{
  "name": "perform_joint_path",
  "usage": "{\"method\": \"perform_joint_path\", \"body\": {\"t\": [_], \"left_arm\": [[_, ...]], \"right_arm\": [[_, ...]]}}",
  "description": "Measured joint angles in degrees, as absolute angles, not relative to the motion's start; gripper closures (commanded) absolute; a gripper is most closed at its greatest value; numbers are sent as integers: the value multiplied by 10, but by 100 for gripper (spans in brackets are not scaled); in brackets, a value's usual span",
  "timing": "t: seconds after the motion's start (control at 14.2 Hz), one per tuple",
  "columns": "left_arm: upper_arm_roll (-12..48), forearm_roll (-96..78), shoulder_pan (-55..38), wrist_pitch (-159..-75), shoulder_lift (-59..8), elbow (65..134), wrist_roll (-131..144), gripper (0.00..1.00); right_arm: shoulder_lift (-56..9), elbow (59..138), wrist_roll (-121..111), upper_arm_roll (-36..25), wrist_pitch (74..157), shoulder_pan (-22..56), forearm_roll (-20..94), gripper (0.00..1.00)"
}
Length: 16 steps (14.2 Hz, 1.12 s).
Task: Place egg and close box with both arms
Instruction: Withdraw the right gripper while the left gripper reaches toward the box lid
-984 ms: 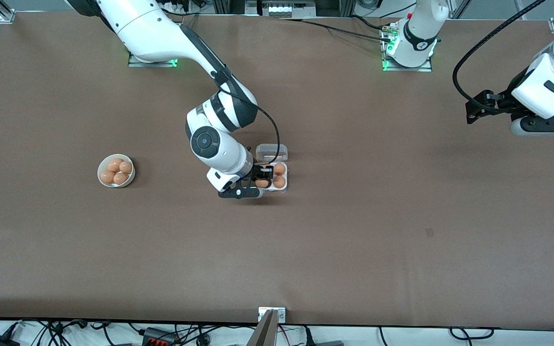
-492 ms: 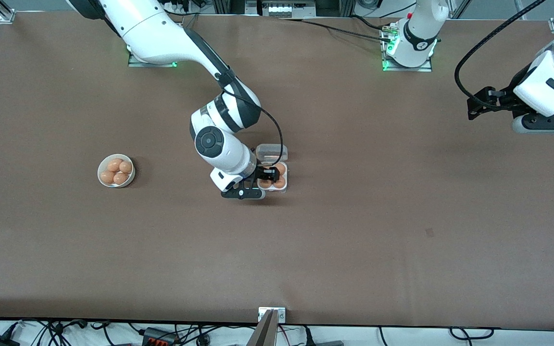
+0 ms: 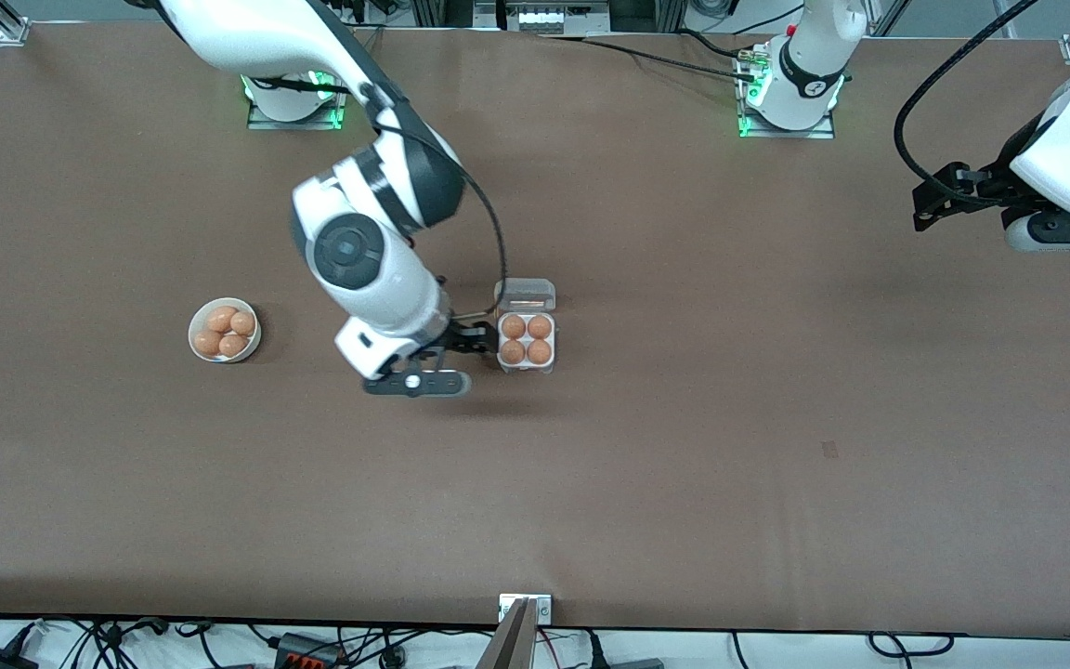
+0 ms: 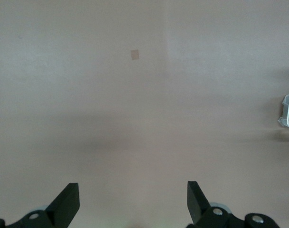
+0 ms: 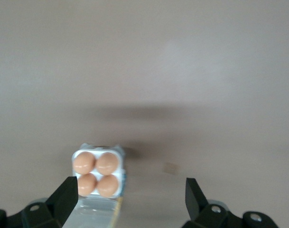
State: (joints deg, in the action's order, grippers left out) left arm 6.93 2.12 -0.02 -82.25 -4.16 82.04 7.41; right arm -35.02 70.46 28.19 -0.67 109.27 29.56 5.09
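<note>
A round white bowl (image 3: 225, 330) w/ four orange-brown eggs is seen toward the right arm's end of the table (image 3: 684, 446), well apart from the box.

The right arm (image 3: 358, 251) is reached out from its base toward mid-table. The right gripper (image 3: 477, 342) is held up in the air, over the table just beside the box on the bowl's side. Its fingers (image 5: 66, 197) are spread wide apart in the right wrist view, w/ nothing between them.

The box (image 3: 527, 340) is set mid-table, approx. between the two arms' ends. All four cells are filled: four eggs are seen in it in a 2x2 block. The egg (image 3: 514, 352) in the cell nearer the front camera, on the bowl's side, is seated like the other three; it can't be told apart from them by looks. The clear lid (image 3: 526, 295) is left open, folded back on the table & touching the box's edge farther from the front camera. In the right wrist view the box (image 5: 97, 173) is seen w/ all four eggs uncovered.

A small dark patch (image 3: 829, 450) is marked on the table, nearer the front camera than the box, toward the left arm's end.

The left arm (image 3: 1069, 149) is kept waiting at its end of the table. The left gripper (image 3: 927, 206) is hung over bare table, well apart from the box; its fingers (image 4: 68, 202) are spread wide apart & nothing is held.
</note>
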Motion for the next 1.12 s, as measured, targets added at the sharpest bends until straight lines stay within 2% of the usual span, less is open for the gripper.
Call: {"method": "perform_joint_path", "body": {"t": [0.07, 0.14, 0.21, 0.28, 0.35, 0.77, 1.12], "left_arm": [[69, 21, 0, -822, -42, 820, 74, 24], [69, 21, 0, -822, -42, 820, 74, 58], [69, 21, 0, -822, -43, 820, 74, 79], [69, 21, 0, -820, -43, 820, 74, 92], [69, 21, 0, -816, -43, 820, 74, 99], [79, 19, -6, -770, -46, 825, 73, 99], [155, -20, -23, -774, -69, 849, 108, 99]], "right_arm": [[-331, 704, 268, -13, 1072, 282, 49, 0], [-315, 703, 251, -16, 1052, 264, 48, 0], [-301, 704, 234, -17, 1035, 245, 48, 0], [-291, 704, 221, -17, 1022, 224, 48, 0], [-284, 704, 214, -18, 1012, 205, 47, 0], [-270, 704, 176, -22, 1000, 117, 36, 0], [-226, 712, 84, -19, 994, 30, 18, 0]]}}
